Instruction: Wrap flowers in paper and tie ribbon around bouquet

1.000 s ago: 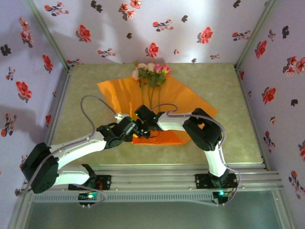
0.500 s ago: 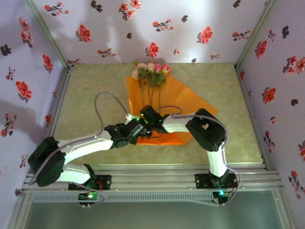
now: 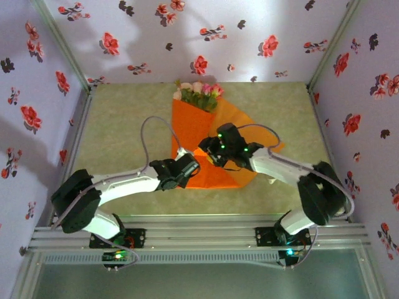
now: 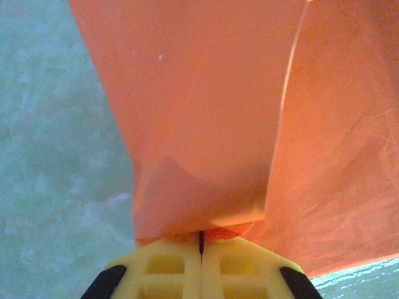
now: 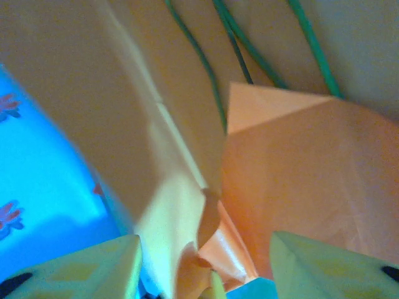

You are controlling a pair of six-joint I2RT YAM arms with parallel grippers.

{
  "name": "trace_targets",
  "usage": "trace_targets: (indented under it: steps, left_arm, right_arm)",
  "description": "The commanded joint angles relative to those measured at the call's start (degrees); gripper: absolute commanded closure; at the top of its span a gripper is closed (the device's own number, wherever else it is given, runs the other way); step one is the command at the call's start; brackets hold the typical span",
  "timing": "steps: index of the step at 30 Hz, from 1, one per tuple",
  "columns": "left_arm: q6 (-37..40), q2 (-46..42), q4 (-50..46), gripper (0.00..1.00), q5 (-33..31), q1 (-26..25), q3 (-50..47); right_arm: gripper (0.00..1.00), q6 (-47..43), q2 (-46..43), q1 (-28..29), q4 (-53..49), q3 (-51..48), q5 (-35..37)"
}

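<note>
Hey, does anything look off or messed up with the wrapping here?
Nothing looks torn or spilled. The paper sits lopsided: its left flap is folded over the flowers, while the right side lies spread flat on the table. The left gripper is shut on the near edge.

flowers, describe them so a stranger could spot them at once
On the greenish table lies the paper, a big orange sheet. At its far end, near the back wall, are the flowers: pink and cream blooms with green leaves, not the wall's flat red prints.
</note>
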Motion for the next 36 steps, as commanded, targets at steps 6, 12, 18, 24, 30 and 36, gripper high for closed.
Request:
trace_targets:
  steps: [6,12,18,24,30,36]
  left_arm:
    - [0.01,1.74,0.80,1.00,-1.10,-0.61,2.43]
    - [-0.17,1.63,0.31,1.00,-0.82,-0.76,2.67]
    - [-0.17,1.50,0.36,1.00,-0.83,-1.00,2.74]
    - [-0.59,1.43,0.45,1.00,-0.83,-1.31,2.89]
    - [-6.60,-2.12,-5.09,0.52,0.41,-1.31,5.58]
    - [-17.18,-9.62,-5.77,0.28,9.91,2.47,2.92]
  right_arm:
    - [0.33,-3.04,0.16,-0.37,8.63,-2.60,-1.13]
    - [0.37,1.17,8.46,2.33,12.03,0.03,-2.97]
    - [0.52,4.81,11.62,3.58,14.62,1.26,-2.79]
    - [1.00,2.89,11.53,2.91,6.91,2.82,-1.00]
    - [1.00,-3.62,12.99,-0.63,-0.96,6.02,-1.85]
    - [1.00,-8.85,16.60,-3.12,-5.52,9.29,-6.35]
